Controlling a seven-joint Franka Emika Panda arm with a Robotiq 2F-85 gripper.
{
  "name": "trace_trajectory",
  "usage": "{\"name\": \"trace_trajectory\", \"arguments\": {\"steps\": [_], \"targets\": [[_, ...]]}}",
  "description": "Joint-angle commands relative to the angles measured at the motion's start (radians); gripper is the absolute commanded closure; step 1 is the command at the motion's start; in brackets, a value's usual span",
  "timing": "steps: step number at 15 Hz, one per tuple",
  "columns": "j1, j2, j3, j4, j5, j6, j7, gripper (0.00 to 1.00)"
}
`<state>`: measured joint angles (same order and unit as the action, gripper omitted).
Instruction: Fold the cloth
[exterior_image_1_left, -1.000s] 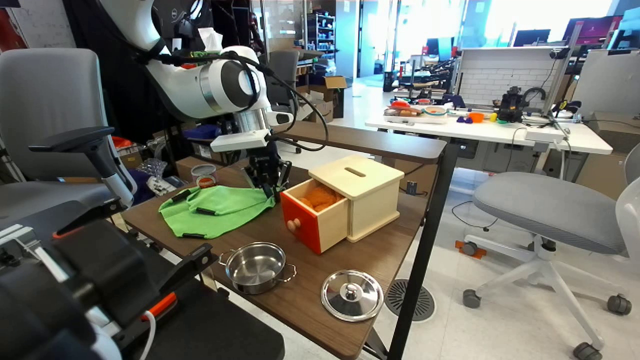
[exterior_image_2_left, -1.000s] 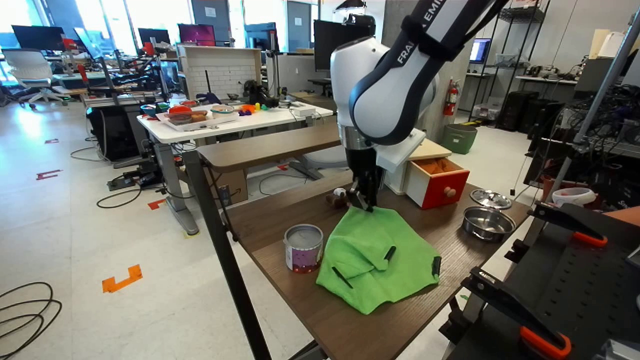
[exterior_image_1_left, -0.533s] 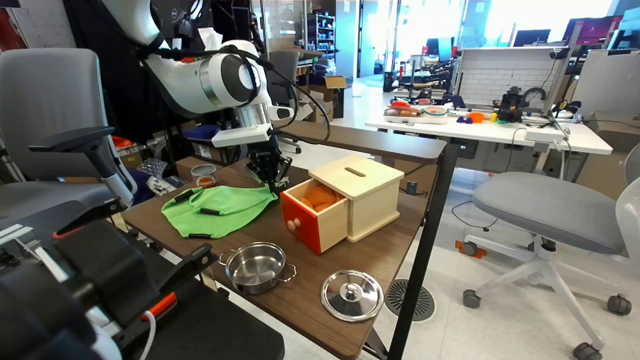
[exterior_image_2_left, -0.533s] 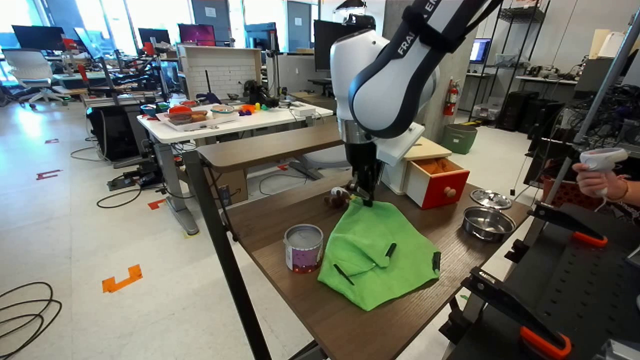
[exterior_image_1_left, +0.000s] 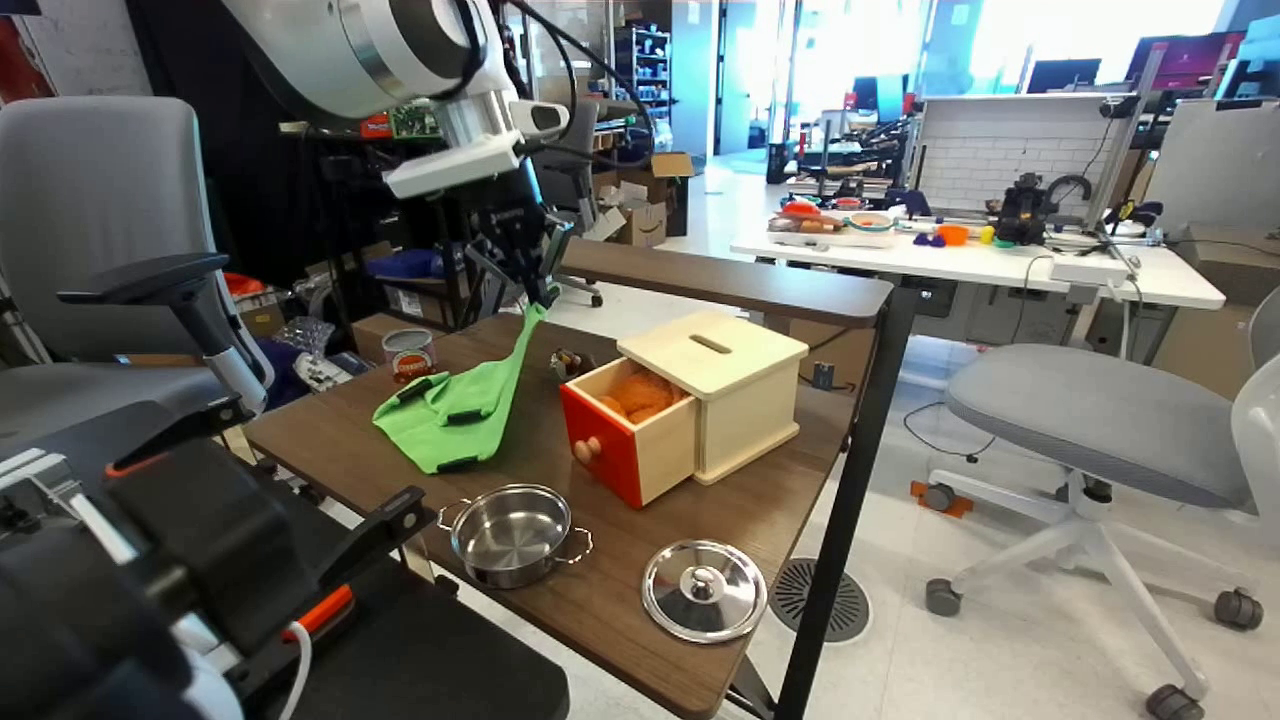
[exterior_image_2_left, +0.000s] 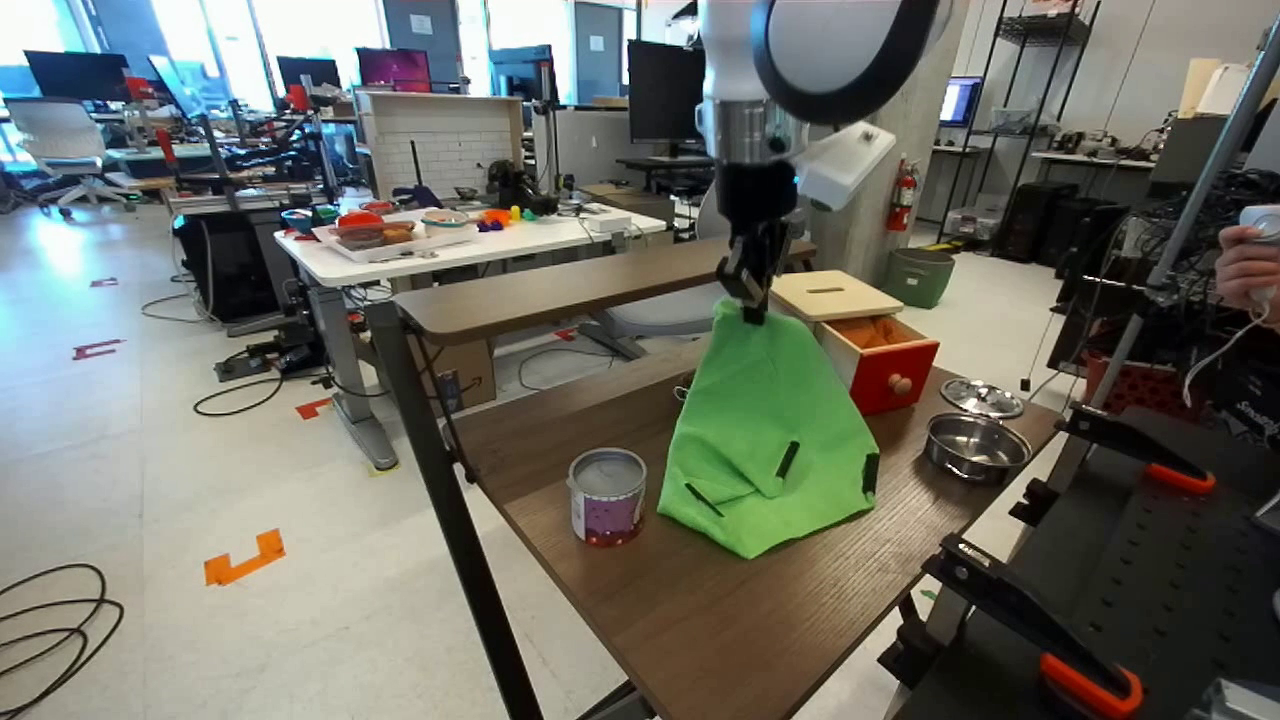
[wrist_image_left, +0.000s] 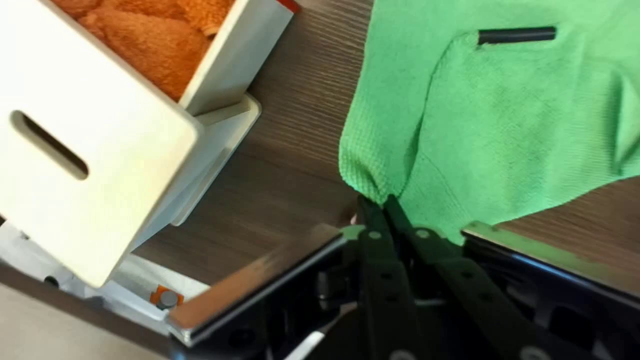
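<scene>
The lime-green cloth (exterior_image_1_left: 455, 420) lies partly on the table, and one edge is pulled up into the air. It also shows in an exterior view (exterior_image_2_left: 765, 420) and in the wrist view (wrist_image_left: 500, 115). Part of it is folded over, and black strips show on it. My gripper (exterior_image_1_left: 543, 298) is shut on the raised edge, above the table and beside the wooden box. The gripper also shows in an exterior view (exterior_image_2_left: 752, 312) and in the wrist view (wrist_image_left: 382, 202); there its fingertips are together with cloth pinched between them.
The wooden box (exterior_image_1_left: 740, 400) has its red-fronted drawer (exterior_image_1_left: 605, 445) open with orange stuff inside. A steel pot (exterior_image_1_left: 500, 572), its lid (exterior_image_1_left: 705, 595) and a can (exterior_image_2_left: 607, 500) stand on the table. A small brown object (exterior_image_1_left: 570, 365) lies behind the cloth. A raised shelf (exterior_image_2_left: 550, 295) runs along the table.
My gripper has risen from table level with the cloth's edge in it. The cloth now hangs up to the gripper, and its lying part has slid a little toward the box.
</scene>
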<state>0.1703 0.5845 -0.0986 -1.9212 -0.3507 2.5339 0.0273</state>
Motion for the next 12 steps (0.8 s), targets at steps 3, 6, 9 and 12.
{"name": "trace_trajectory", "arguments": {"steps": [3,6,9,12], "targets": [[-0.003,-0.228,0.020,-0.184,-0.074,0.012,-0.010,0.99],[-0.001,-0.233,0.045,-0.223,-0.084,0.023,-0.006,0.99],[0.013,-0.178,0.066,-0.241,-0.100,0.021,0.008,0.99],[0.026,-0.112,0.080,-0.250,-0.105,0.017,0.008,0.99]]}}
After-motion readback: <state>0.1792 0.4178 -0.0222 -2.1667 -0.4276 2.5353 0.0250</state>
